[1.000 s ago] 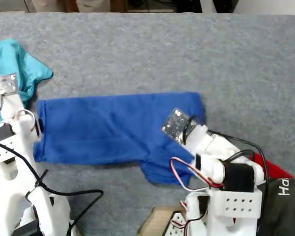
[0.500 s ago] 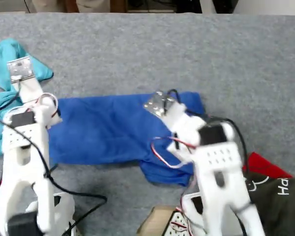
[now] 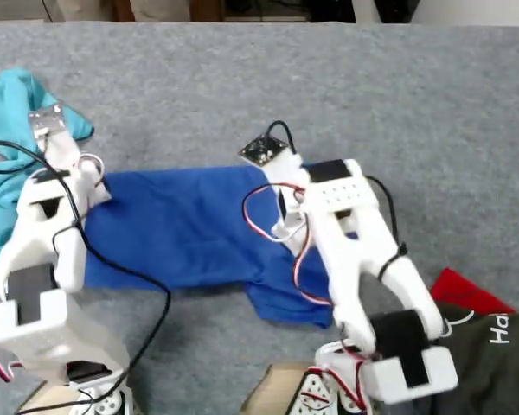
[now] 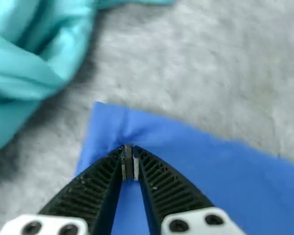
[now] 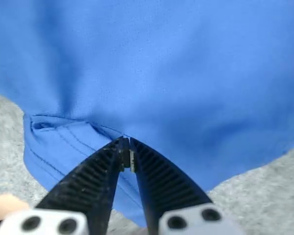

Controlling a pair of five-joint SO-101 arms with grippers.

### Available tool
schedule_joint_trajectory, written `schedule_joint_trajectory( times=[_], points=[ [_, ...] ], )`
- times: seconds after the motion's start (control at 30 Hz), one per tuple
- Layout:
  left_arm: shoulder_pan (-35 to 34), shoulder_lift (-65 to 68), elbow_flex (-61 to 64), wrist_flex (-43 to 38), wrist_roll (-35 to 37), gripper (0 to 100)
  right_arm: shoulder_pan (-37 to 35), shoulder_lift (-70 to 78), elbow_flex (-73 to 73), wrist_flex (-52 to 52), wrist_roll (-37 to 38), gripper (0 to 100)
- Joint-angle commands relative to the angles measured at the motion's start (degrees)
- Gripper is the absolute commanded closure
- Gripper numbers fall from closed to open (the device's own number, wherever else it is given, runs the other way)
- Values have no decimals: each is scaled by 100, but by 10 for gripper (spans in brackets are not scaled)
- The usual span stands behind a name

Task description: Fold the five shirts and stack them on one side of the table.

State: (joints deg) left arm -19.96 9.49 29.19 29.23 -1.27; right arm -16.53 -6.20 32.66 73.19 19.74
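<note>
Left jaws closed on a puckered corner of the royal-blue cotton shirt [image 3: 182, 229], which lies spread on the grey felt-covered desk [image 3: 432, 104] and stretches from these jaws towards the right jaws. Right jaws closed, pinching a fold of the same shirt beside a stitched hem. A crumpled turquoise shirt [image 4: 29, 58] lies just beyond the left jaws, apart from the pinched corner.

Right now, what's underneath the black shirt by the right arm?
A corner of a red shirt sticks out from beneath the black shirt. How far it runs underneath, and anything else there, is covered.
</note>
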Motion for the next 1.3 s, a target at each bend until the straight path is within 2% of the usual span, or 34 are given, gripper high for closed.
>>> schedule_joint_trajectory(
  times=[0.0, 0.23, 0.4, 1.27],
  points=[
    [-255, 198, -686, -97, 378, 981, -110, 163, -277, -53, -62, 993],
    [-237, 330, -870, -105, 422, 981, -778, 391, -286, -343, -70, 993],
    [-237, 330, -870, -105, 422, 981, -1095, 813, -295, -668, -440, 993],
    [-237, 338, -835, -105, 413, 981, -1121, 497, -119, 615, -440, 993]
  ],
)
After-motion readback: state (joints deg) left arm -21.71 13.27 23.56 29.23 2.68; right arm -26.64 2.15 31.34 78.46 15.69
